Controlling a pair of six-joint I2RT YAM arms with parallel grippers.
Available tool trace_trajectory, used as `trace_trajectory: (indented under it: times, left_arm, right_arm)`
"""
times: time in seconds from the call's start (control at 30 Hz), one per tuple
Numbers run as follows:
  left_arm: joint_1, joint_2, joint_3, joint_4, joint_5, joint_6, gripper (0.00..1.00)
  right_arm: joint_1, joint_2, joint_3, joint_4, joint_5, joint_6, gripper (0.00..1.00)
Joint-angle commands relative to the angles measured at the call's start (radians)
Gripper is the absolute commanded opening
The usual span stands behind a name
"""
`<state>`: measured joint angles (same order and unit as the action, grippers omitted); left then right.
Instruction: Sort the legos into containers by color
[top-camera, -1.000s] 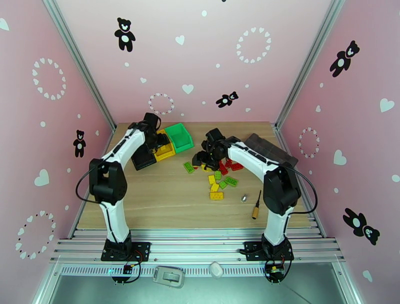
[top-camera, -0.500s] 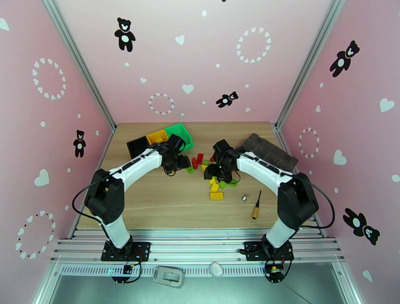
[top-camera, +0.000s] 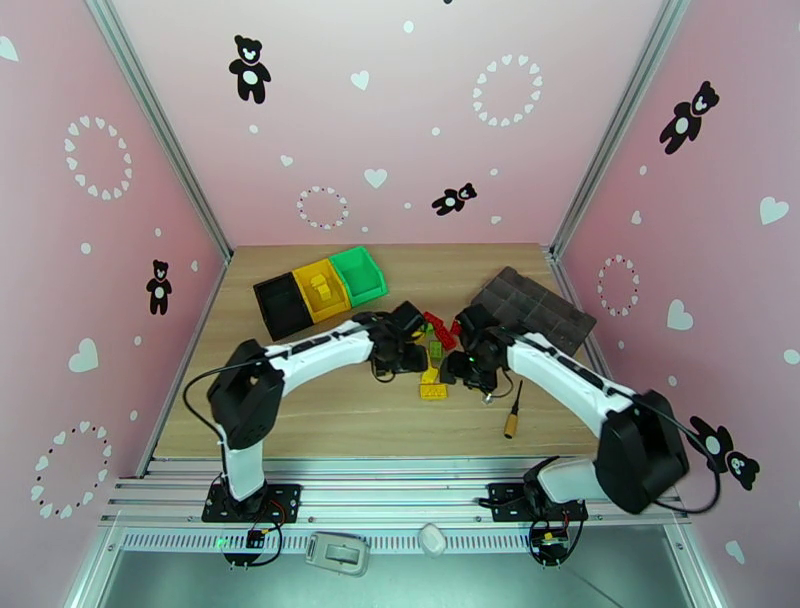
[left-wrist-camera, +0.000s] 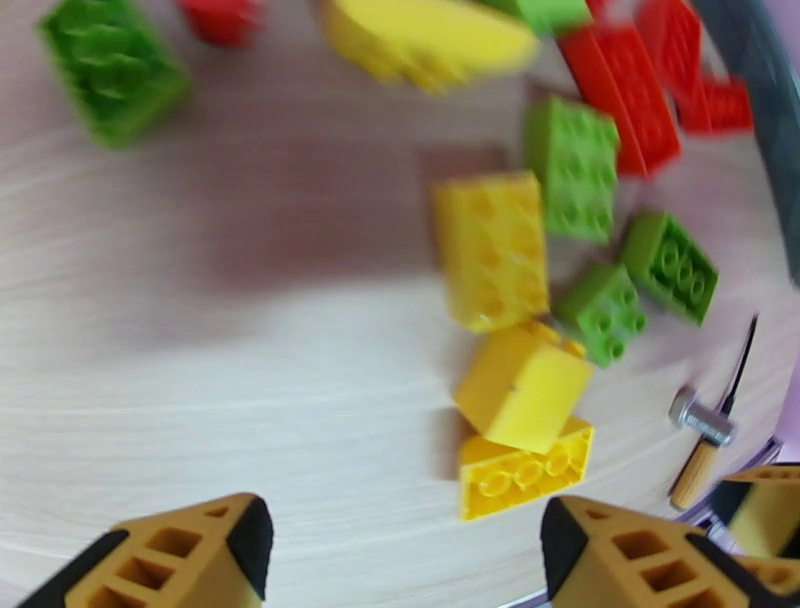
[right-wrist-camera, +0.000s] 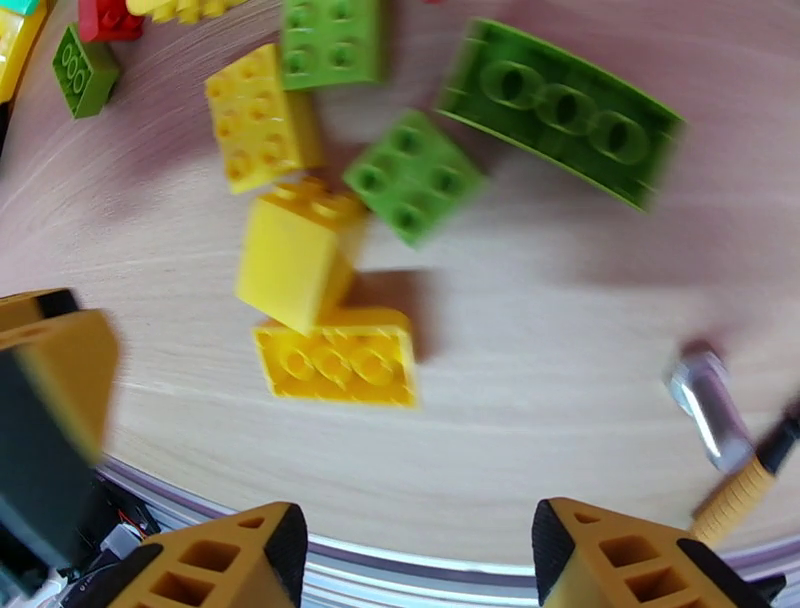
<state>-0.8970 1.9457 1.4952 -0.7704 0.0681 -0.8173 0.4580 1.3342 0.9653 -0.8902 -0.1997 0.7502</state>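
- Nearest the bases, the wooden-handled screwdriver and a small bolt (right-wrist-camera: 705, 400) lie on the table (top-camera: 330, 410), right of the bricks. They are not part of the sort.
- The right gripper (right-wrist-camera: 415, 545) has come down and toward the near side of the pile within the last second. Its fingers stand apart with nothing between them.
- The left gripper (left-wrist-camera: 400, 540) was over at the containers a second ago and has swung back to the pile. Its fingers are wide and empty.
- Our reading: the left arm is back for a fresh pick, and both arms now crowd one patch, so they could collide.
- The legos (top-camera: 432, 365) lie mid-table between the two grippers as a loose cluster of red, yellow and light green studded bricks.
- At the cluster's near edge a flat yellow brick (right-wrist-camera: 340, 365) lies with its hollow underside showing, and a tilted yellow brick (right-wrist-camera: 295, 260) leans on it.
- Green bricks sit just beside these, with red ones farther off.
- Most bricks are still unsorted, so we judge the task far from done.
- Farther back left, the containers (top-camera: 283, 305) stand in a row: black, yellow, green. The yellow one holds yellow bricks; the others look empty.
- At the far right lies the dark tray (top-camera: 535, 310).
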Motion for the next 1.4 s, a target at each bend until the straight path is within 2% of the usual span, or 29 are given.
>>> trace_trajectory:
  times: [0.0, 0.33, 0.57, 0.63, 0.83, 1.1, 1.27, 1.37]
  left_arm:
    - [-0.041, 0.054, 0.072, -0.053, 0.000, -0.001, 0.77]
    - [-0.130, 0.217, 0.234, -0.177, -0.053, -0.002, 0.79]
    - [-0.138, 0.304, 0.324, -0.236, -0.081, -0.023, 0.81]
    - [-0.143, 0.329, 0.365, -0.256, -0.091, -0.016, 0.86]
    - [-0.157, 0.376, 0.455, -0.291, -0.102, -0.008, 0.86]
    - [-0.158, 0.395, 0.465, -0.309, -0.099, -0.022, 0.80]
    - [-0.167, 0.393, 0.458, -0.323, -0.106, -0.016, 0.79]
    - [-0.171, 0.391, 0.448, -0.325, -0.106, -0.014, 0.75]
  right_arm:
    - [-0.018, -0.109, -0.032, -0.085, 0.027, 0.000, 0.64]
    - [-0.028, -0.351, -0.118, -0.184, 0.020, 0.047, 0.74]
    - [-0.028, -0.412, -0.143, -0.196, 0.007, 0.061, 0.75]
    - [-0.028, -0.418, -0.145, -0.198, 0.005, 0.061, 0.75]
    - [-0.028, -0.430, -0.149, -0.202, 0.003, 0.061, 0.75]
    - [-0.031, -0.446, -0.155, -0.213, 0.005, 0.054, 0.75]
    - [-0.037, -0.448, -0.164, -0.198, -0.001, 0.055, 0.75]
    - [-0.039, -0.443, -0.168, -0.186, -0.006, 0.057, 0.75]
